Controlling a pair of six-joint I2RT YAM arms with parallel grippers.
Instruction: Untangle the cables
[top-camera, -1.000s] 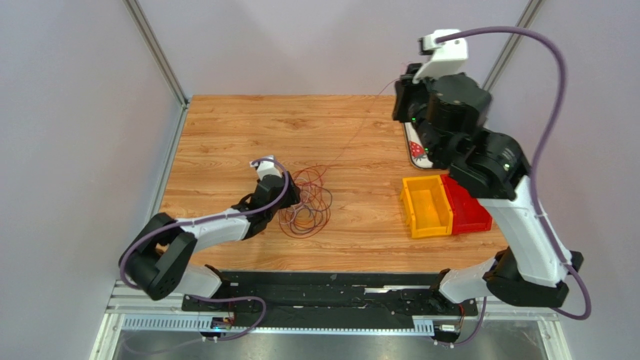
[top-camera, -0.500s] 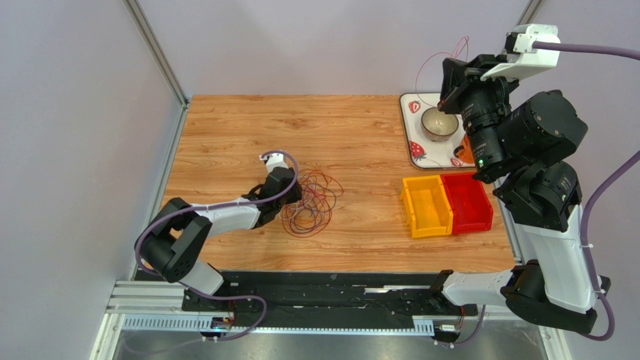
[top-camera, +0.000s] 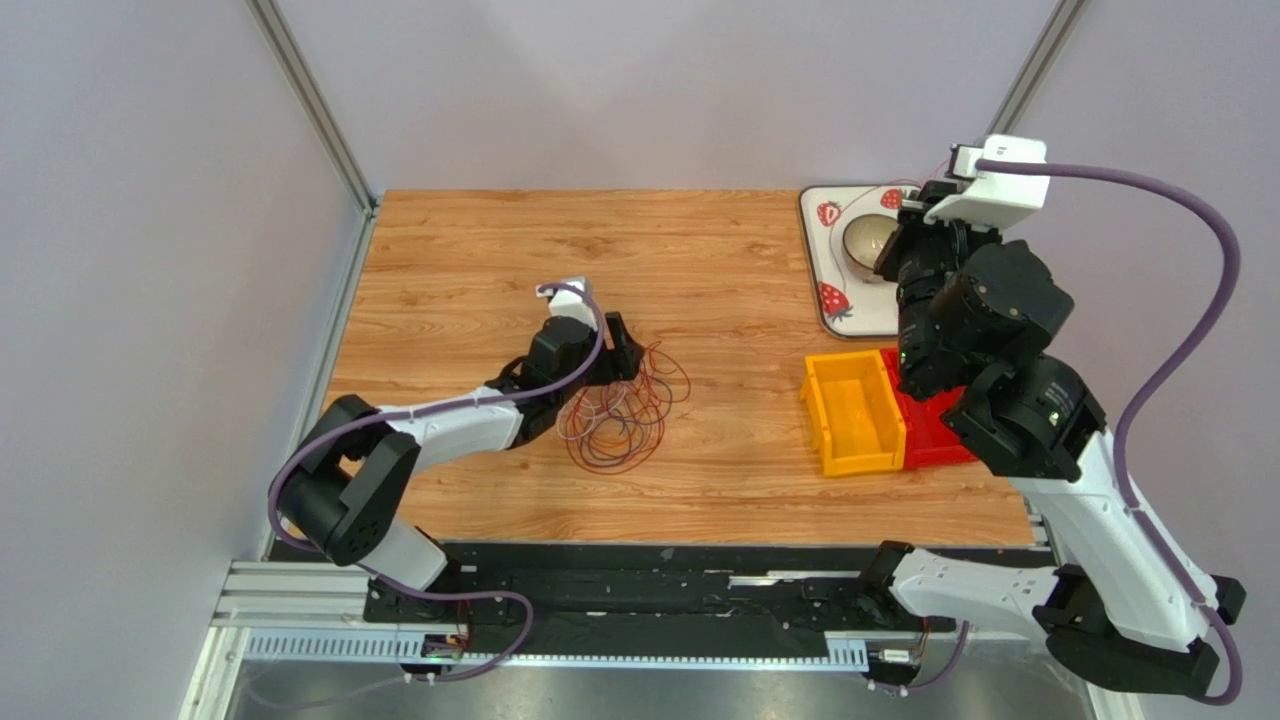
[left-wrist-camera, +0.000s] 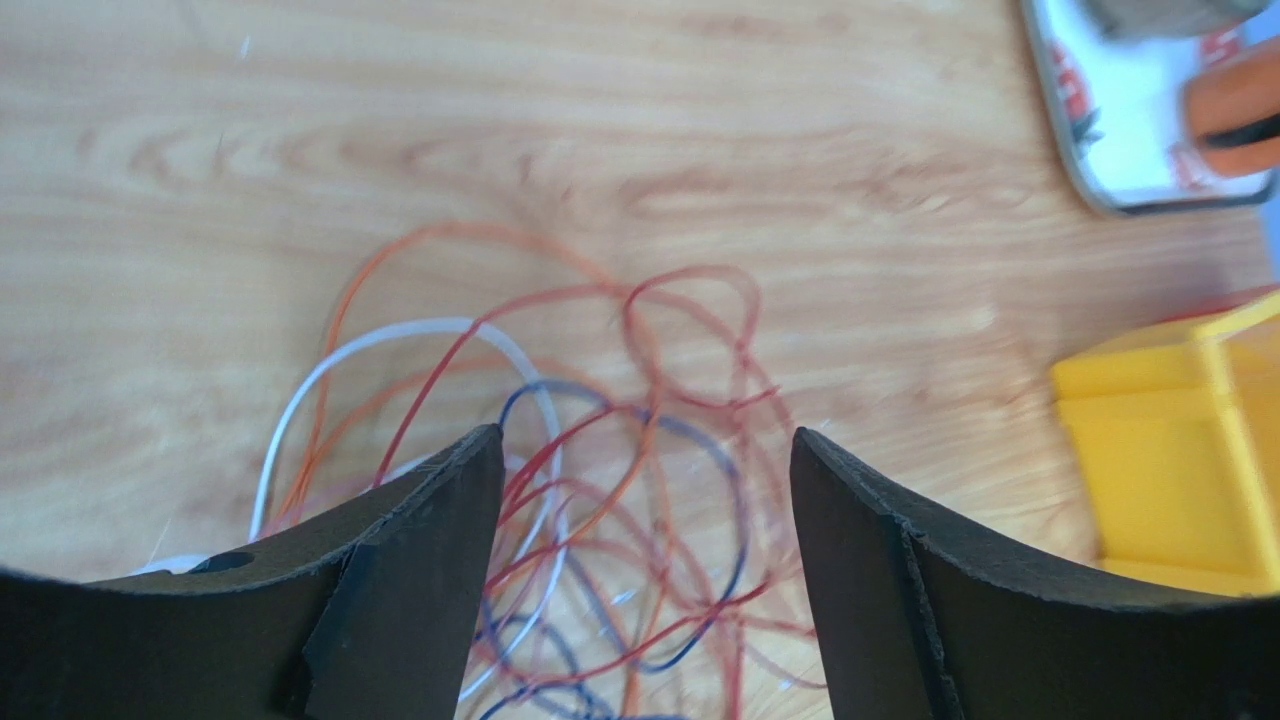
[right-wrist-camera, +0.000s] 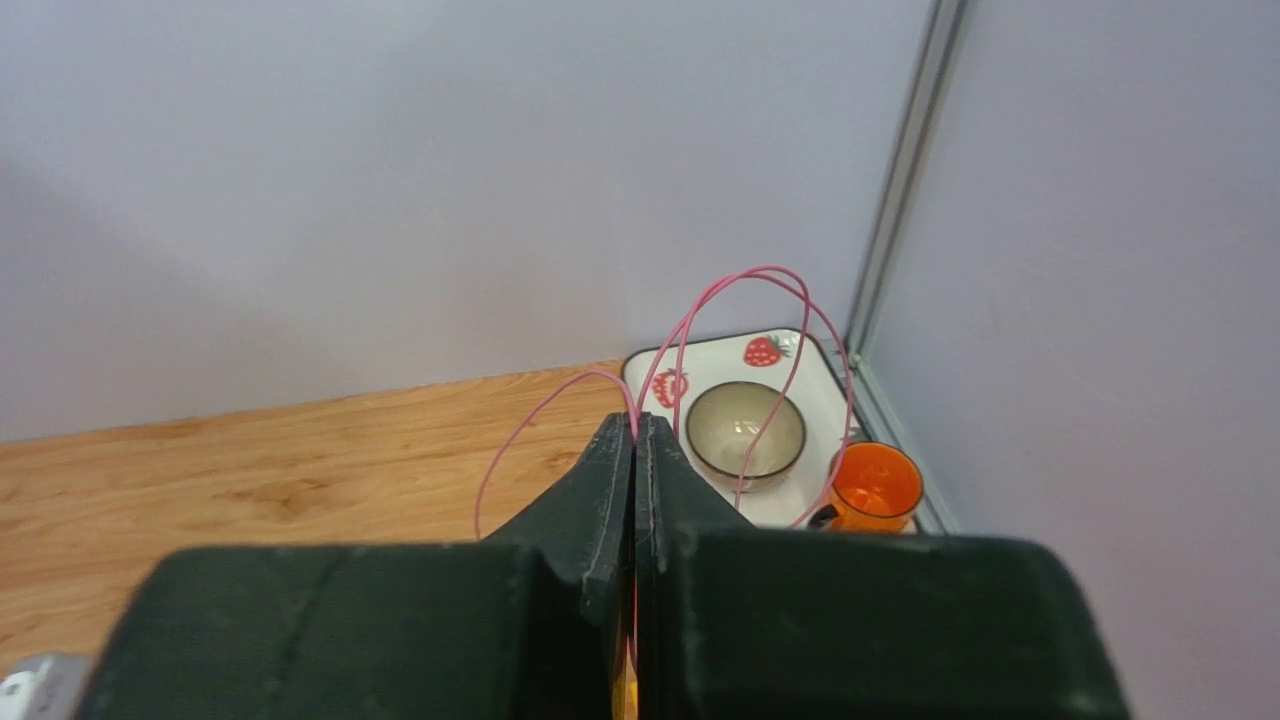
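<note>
Top external view: a loose heap of thin, springy cables in red, orange, dark and whitish loops lies left of centre on the wood-grain worktop. The black, wedge-shaped left jaws stand wide apart at the heap's far edge, gripping nothing; loops show between them. At the far right, the right jaws are pressed together on a thin pink cable that arches above a strawberry-print tray carrying a round bowl and an orange cup. Nearer, a yellow bin and a red bin sit side by side, the red one partly hidden by the right arm.
</note>
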